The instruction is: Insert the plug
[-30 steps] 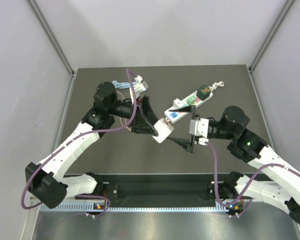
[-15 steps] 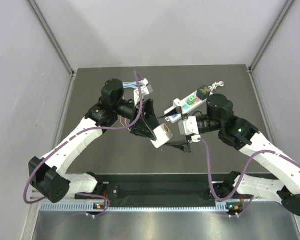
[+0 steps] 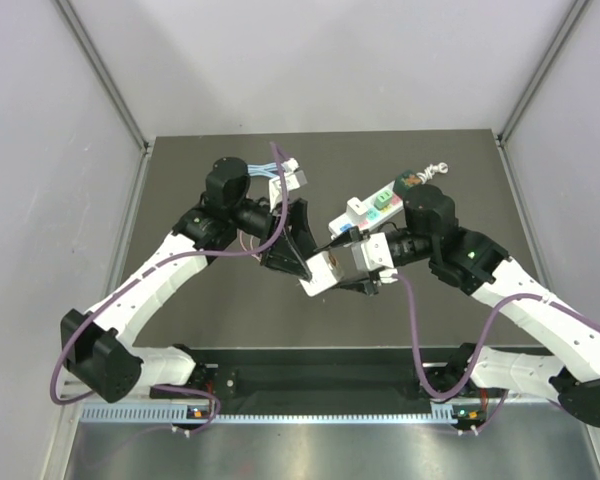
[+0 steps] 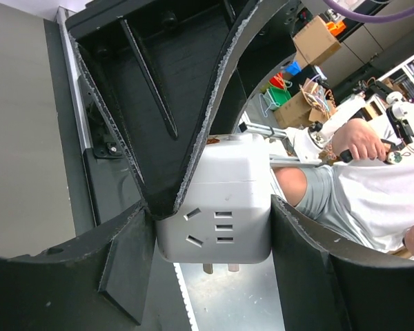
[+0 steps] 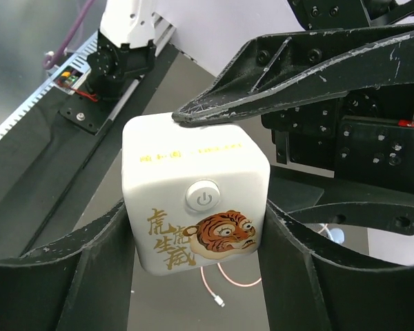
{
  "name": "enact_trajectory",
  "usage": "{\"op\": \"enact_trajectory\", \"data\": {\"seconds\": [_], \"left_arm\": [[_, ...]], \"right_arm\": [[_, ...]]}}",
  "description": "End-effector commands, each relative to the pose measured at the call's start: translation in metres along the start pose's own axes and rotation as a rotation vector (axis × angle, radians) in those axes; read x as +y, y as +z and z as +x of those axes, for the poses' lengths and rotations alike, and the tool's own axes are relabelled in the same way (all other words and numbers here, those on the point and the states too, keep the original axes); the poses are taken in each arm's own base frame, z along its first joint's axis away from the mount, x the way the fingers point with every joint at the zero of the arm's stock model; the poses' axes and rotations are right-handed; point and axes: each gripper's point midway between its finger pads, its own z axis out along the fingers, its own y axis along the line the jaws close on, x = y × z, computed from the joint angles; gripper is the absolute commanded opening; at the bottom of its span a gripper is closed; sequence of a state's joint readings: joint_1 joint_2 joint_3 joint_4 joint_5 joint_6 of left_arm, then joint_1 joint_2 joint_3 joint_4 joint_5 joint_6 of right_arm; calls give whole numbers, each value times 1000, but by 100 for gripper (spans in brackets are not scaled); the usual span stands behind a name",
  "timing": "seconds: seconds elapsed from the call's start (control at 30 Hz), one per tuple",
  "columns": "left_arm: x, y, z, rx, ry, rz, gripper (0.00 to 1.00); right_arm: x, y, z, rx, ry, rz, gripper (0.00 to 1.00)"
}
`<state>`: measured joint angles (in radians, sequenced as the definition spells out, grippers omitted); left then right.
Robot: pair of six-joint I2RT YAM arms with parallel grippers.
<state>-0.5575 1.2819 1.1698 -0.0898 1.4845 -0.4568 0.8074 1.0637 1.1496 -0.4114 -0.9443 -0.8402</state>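
The plug [image 3: 325,268] is a white cube held in the air over the dark table, between the two arms. My left gripper [image 3: 308,265] is shut on it from the left. In the left wrist view the plug [image 4: 217,207] fills the gap of the left gripper [image 4: 210,234], its socket face towards the camera and two metal prongs [image 4: 217,267] pointing down. My right gripper [image 3: 348,272] has its fingers against both sides of the plug [image 5: 196,200], whose face shows a power button and a tiger picture. The white power strip [image 3: 372,208] lies behind, partly hidden by the right arm.
Pale blue cables with white connectors [image 3: 285,170] lie at the back left. A bundled white cord [image 3: 438,170] lies beyond the strip's far end. A pink cable [image 5: 228,279] lies on the table below the plug. Grey walls close in both sides; a black rail [image 3: 320,380] runs along the near edge.
The right arm has swung left to the plug and its wide-open jaws have closed in on the cube. The left arm, still holding the plug, has shifted slightly.
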Motion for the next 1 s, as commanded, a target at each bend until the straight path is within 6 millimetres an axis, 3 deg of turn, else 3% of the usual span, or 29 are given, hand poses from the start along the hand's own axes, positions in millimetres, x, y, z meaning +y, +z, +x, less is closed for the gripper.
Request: {"op": "enact_trajectory", "data": {"seconds": [0.0, 0.07, 0.1, 0.23, 0.4, 0.53, 0.67, 0.8, 0.9, 0.97], "left_arm": [[10, -3, -15, -27, 86, -39, 59], [17, -9, -19, -38, 93, -91, 64], [33, -12, -24, -60, 99, -189, 66], [57, -29, -35, -60, 98, -426, 78], [72, -56, -59, -171, 62, -561, 83], [93, -89, -72, -258, -29, -816, 83], [97, -111, -67, -322, -145, -990, 82], [98, -103, -55, -345, -286, -959, 91], [105, -100, -35, -328, -352, -969, 91], [106, -101, -34, -345, -342, -972, 91]], "right_arm": [[-14, -4, -15, -21, -57, 51, 0], [-20, -5, -8, 10, -36, 90, 0], [-21, -5, -6, 20, -11, 103, 0], [-34, -8, 14, 106, 88, 187, 0], [-41, -1, 40, 161, 222, 232, 0], [-62, -9, 70, 276, 350, 397, 0], [-67, -13, 93, 355, 473, 479, 0], [-73, -15, 102, 356, 495, 551, 0], [-73, -12, 106, 356, 503, 562, 0], [-75, -9, 109, 365, 514, 565, 0]]}}
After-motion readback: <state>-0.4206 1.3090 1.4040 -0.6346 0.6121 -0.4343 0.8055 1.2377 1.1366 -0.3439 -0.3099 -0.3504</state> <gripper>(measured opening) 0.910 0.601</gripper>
